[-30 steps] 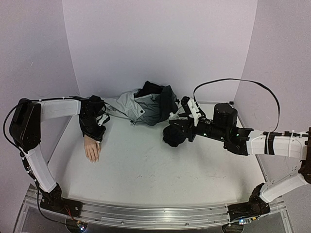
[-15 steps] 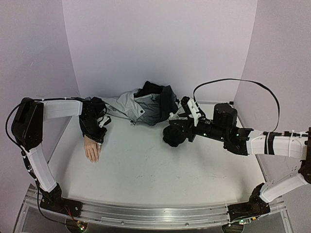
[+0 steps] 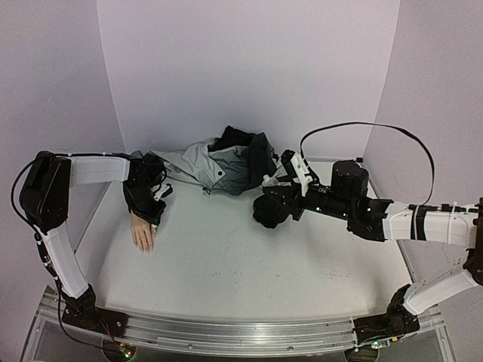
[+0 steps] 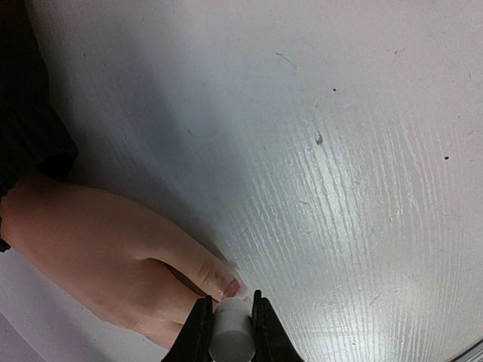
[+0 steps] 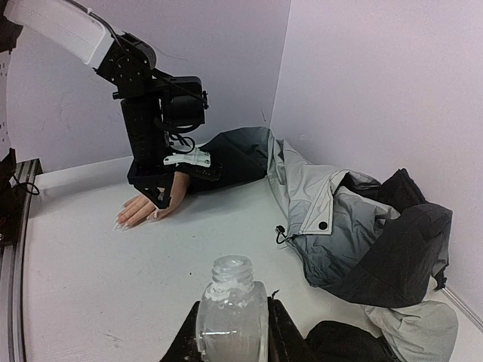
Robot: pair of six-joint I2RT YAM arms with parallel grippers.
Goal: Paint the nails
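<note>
Lilac walls enclose a white wood-grain table (image 3: 241,264). At its left lies a pale flesh-coloured mannequin hand (image 3: 142,232) with 5 fingers, its wrist in the sleeve of a grey-black jacket (image 3: 226,166). The left gripper (image 3: 153,215) is clamped on a small white cylindrical cap (image 4: 230,339), just beside one of the tiny fingernails (image 4: 231,288). The right gripper (image 5: 232,339), well apart, clasps a small clear glass bottle (image 5: 231,290).
</note>
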